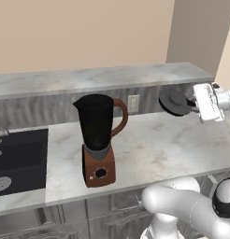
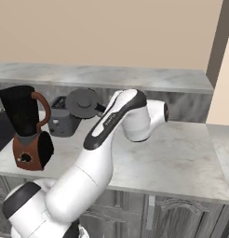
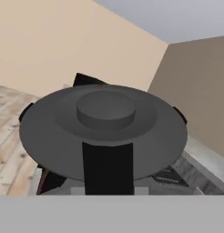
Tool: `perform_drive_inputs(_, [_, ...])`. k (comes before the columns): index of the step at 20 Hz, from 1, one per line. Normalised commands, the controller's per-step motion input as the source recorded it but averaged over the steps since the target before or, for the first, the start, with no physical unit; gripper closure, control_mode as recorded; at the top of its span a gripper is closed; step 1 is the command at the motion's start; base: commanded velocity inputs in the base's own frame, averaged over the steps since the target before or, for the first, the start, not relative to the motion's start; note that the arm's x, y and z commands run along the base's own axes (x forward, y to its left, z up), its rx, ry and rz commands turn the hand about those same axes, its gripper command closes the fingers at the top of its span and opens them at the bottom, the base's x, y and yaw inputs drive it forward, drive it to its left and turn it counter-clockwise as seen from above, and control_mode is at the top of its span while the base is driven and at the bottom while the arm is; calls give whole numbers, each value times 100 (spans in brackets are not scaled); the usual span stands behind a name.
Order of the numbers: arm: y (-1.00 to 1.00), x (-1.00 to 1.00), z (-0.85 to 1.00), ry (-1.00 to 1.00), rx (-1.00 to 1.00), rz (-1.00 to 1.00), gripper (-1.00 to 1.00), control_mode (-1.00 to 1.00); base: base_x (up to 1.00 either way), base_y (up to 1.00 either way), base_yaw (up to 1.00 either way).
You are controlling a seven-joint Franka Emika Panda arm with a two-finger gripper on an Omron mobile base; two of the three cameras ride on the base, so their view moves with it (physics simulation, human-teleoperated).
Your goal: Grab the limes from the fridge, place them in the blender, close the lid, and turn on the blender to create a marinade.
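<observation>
We see the blender point(image 1: 99, 140) standing upright on the marble counter point(image 1: 159, 149), its dark jug open at the top, the reddish-brown handle turned to the right in the left base view and the round knob on the base facing the cameras. Left of it in that view lies the dark sink point(image 1: 18, 161), just beside the blender's end of the counter. A white wall socket point(image 1: 133, 103) sits on the grey backsplash behind the jug.

The lid point(image 1: 175, 101) is off the jug and held in the air, well to the right of the blender in the left base view, above the rear part of the counter and tilted so that its broad face is turned toward the blender. The gripper point(image 1: 194, 105) pinches the lid at its edge; in the hand view the lid's point(image 3: 104, 129) dark tab sticks out from its near rim between the fingers, below the raised centre knob, so we read the jaws as closed on the tab.

In the right base view the lid point(image 2: 83, 103) hangs in front of a grey toaster point(image 2: 63, 122) that stands at the back of the counter, and the blender point(image 2: 28, 130) stands at the left, apart from both. The white arm point(image 2: 111, 135) bends across the middle of this view.
</observation>
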Motion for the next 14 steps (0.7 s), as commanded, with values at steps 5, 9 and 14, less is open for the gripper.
perform_drive_inputs(5, [70, -1, 83, 0, 0, -1, 100, -100, 0, 0, 0])
perform_drive_inputs(9, [78, 0, 67, 2, 0, 0, 100, -100, 0, 0, 0])
perform_drive_inputs(14, [81, 0, 50, 7, 0, 0, 100, -100, 0, 0, 0])
